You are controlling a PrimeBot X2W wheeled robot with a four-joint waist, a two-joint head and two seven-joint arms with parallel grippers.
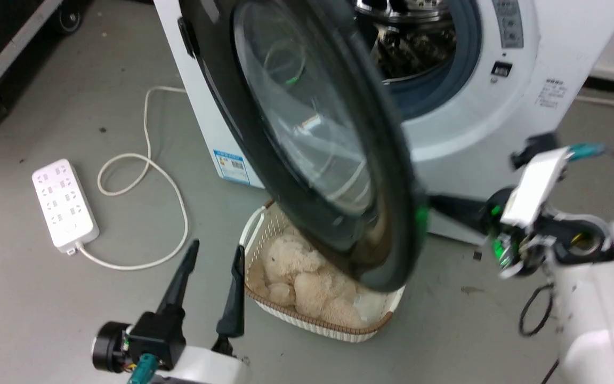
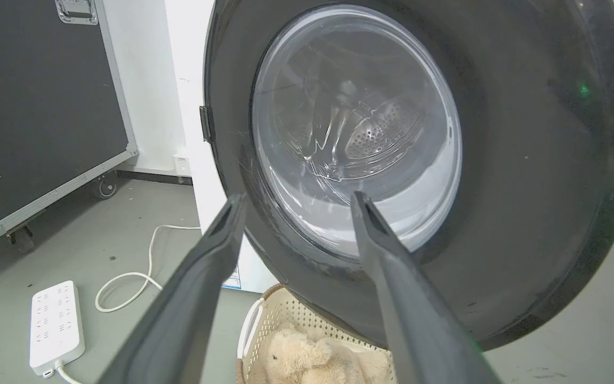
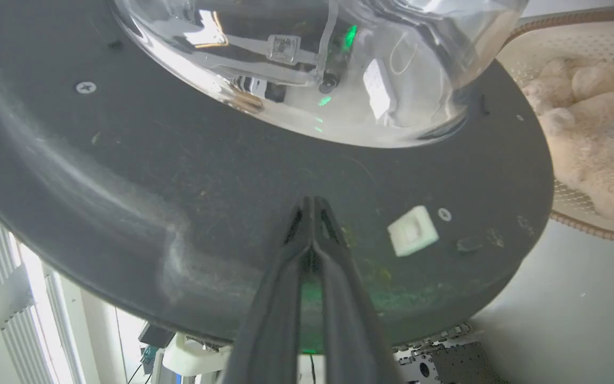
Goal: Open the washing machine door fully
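You can see the washing machine door [image 1: 307, 138] standing partly open. It is hinged on the robot's-left side of the washing machine [image 1: 499, 128] and angled out from its front, so the round opening with its grey rubber ring [image 1: 445, 80] and steel drum [image 1: 408, 32] is uncovered. The door's glass bowl bulges back toward the machine.

Your right gripper [image 3: 312, 201] is clenched, fingers pressed together with nothing between them. Its tips lie against the door's inner black face, below the glass and beside a small white latch block [image 3: 412, 230]. In the head view the right gripper reaches in between the machine's front and the door's free edge.

Your left gripper [image 1: 217, 248] is released, fingers spread and holding nothing. It is farther out from the machine than the door and points at the door's outer face without touching it.

On the floor just in front of the machine, partly under the door, is a white basket [image 1: 312, 322] holding a beige plush toy [image 1: 296, 272]. A blue label [image 1: 231, 165] sits on the machine's lower front corner. To the robot's left of the machine lie a white power strip [image 1: 64, 205] and its looped cable [image 1: 168, 186]. Beyond them stands a black wheeled case [image 2: 35, 96].
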